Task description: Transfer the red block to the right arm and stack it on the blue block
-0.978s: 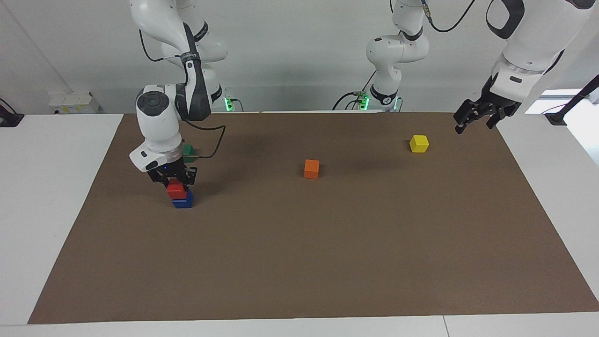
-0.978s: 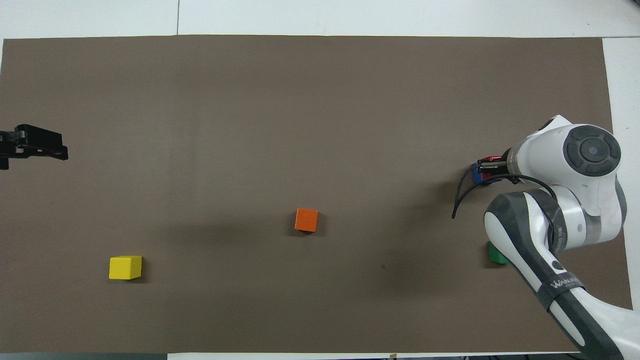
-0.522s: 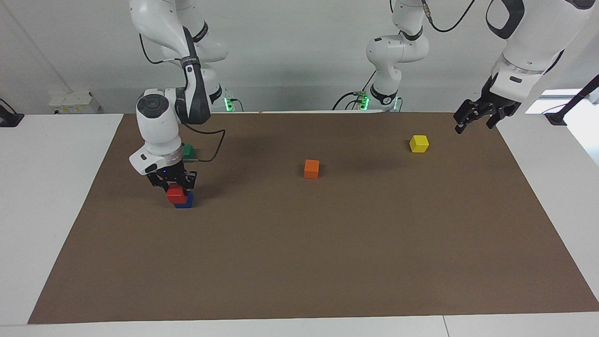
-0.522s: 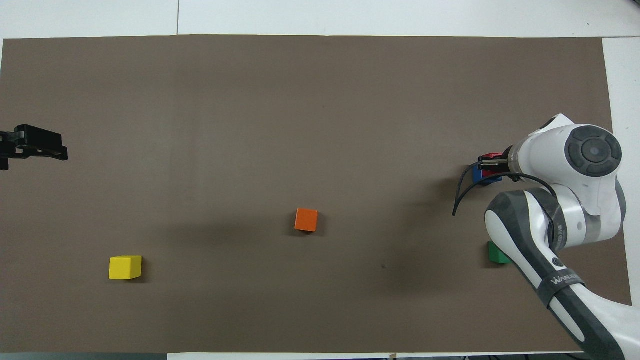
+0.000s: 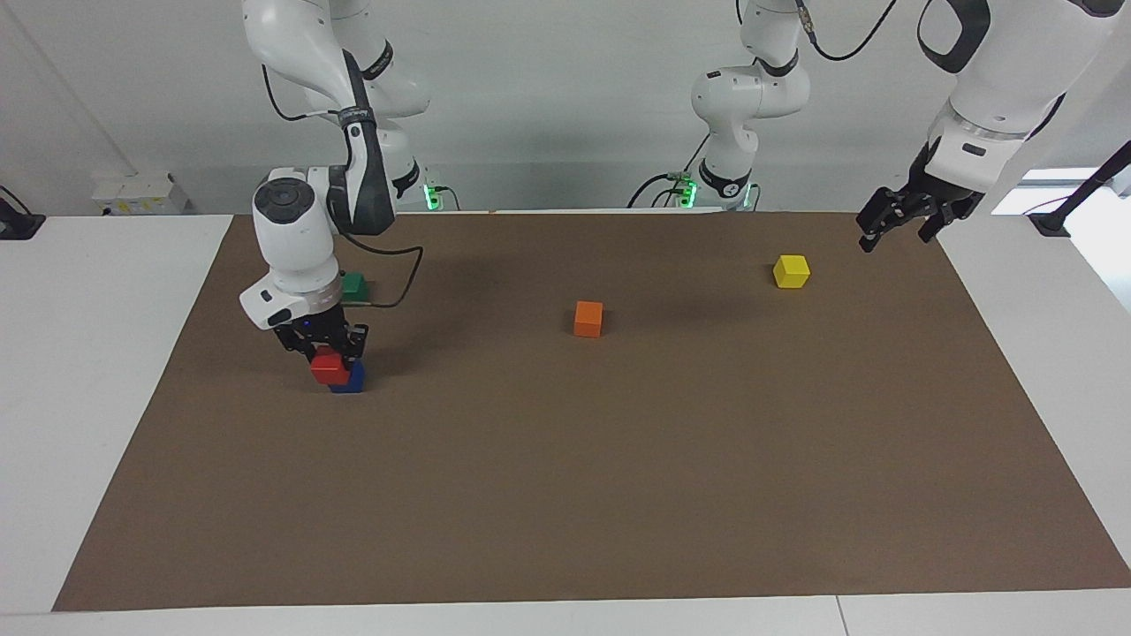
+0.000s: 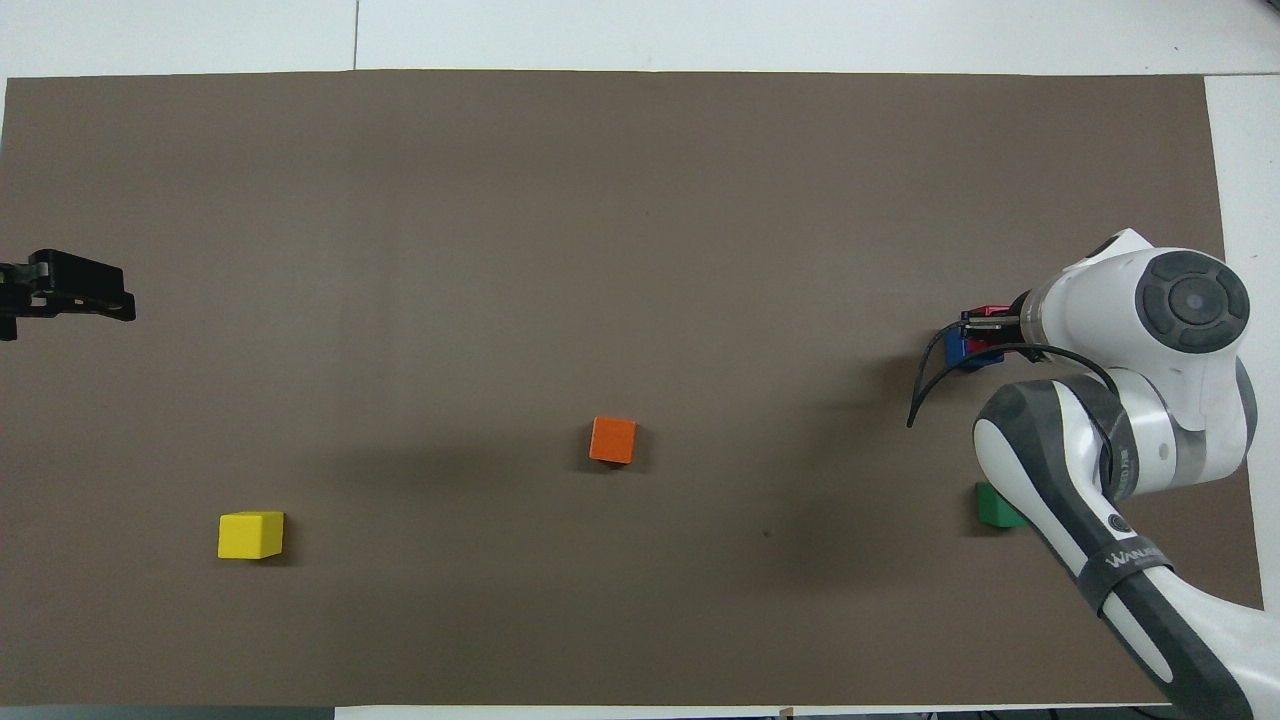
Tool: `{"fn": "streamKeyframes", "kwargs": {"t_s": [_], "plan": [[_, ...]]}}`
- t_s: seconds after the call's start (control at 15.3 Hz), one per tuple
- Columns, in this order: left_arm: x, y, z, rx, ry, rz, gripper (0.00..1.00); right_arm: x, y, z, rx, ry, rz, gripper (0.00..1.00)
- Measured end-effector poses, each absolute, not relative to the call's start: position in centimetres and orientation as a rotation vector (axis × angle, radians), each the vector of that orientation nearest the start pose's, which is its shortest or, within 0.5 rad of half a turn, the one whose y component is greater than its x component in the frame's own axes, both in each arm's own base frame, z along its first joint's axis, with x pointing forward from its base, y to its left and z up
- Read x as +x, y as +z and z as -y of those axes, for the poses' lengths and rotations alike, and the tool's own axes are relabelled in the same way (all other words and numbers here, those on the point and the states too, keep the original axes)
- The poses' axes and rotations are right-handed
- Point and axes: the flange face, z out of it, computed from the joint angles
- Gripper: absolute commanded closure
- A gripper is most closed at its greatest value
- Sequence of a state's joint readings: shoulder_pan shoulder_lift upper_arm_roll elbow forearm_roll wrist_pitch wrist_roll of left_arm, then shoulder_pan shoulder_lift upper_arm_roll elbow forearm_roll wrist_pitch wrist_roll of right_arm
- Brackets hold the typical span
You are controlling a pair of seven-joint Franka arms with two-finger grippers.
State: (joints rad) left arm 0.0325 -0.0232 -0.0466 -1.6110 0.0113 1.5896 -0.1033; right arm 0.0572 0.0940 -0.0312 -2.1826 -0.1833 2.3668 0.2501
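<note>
Here's the red block [image 5: 330, 368], a small bright red cube, sitting askew against the blue block [image 5: 351, 381]: it hangs off toward the right arm's end of the table, covering most of the dark blue cube, so only a corner and a strip of blue show in the facing view. From that angle I can't tell whether red rests flat on top or tilts off the edge. Both sit on the brown mat [image 5: 565, 495] toward the right arm's end. Directly above, the right gripper [image 5: 323, 345], black, has its fingers down around the top of the red block; they look pinched on it, touching. In the overhead view the white wrist hides almost all of the stack, with just a sliver of red [image 6: 990, 312] and blue [image 6: 958, 350] peeking out.

Just nearer the robots sits a green block [image 5: 354, 285], close to the arm's cable but apart from the stack. Moving across, an orange block [image 5: 588, 319] stands alone mid-table, well apart. Further along, a yellow block [image 5: 791, 271] lies nearer the robots. Last, the left gripper [image 5: 897, 221] waits in the air over the mat's corner at the left arm's end, fingers spread, holding nothing.
</note>
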Motion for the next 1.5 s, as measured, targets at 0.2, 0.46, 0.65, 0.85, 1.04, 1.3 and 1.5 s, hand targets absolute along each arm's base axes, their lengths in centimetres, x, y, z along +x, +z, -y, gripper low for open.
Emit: {"fn": "streamKeyframes", "kwargs": {"t_s": [0.2,0.46,0.65,0.85,1.04,1.3,1.5], "plan": [[54.9,62.0,0.7,-3.126,-0.004,0.139,0.0,55.5,35.5,-1.3,-3.241,-0.17,-0.181,0.0],[54.9,62.0,0.7,-3.126,-0.004,0.139,0.0,55.7,36.6,-1.1,-3.257,-0.101,-0.18,0.0],[54.9,62.0,0.7,-3.126,-0.004,0.139,0.0,56.9,42.2,-0.5,-3.283,-0.046,0.004,0.0],[54.9,62.0,0.7,-3.126,-0.004,0.139,0.0,56.7,49.9,0.8,-3.208,-0.085,0.086,0.0],[54.9,62.0,0.7,-3.126,-0.004,0.139,0.0,55.2,55.5,1.4,-3.174,-0.049,0.108,0.0],[54.9,62.0,0.7,-3.126,-0.004,0.139,0.0,53.4,59.9,1.5,-3.164,0.04,0.136,0.0],[54.9,62.0,0.7,-3.126,-0.004,0.139,0.0,52.8,61.7,3.0,-3.155,0.074,0.171,0.0]]}}
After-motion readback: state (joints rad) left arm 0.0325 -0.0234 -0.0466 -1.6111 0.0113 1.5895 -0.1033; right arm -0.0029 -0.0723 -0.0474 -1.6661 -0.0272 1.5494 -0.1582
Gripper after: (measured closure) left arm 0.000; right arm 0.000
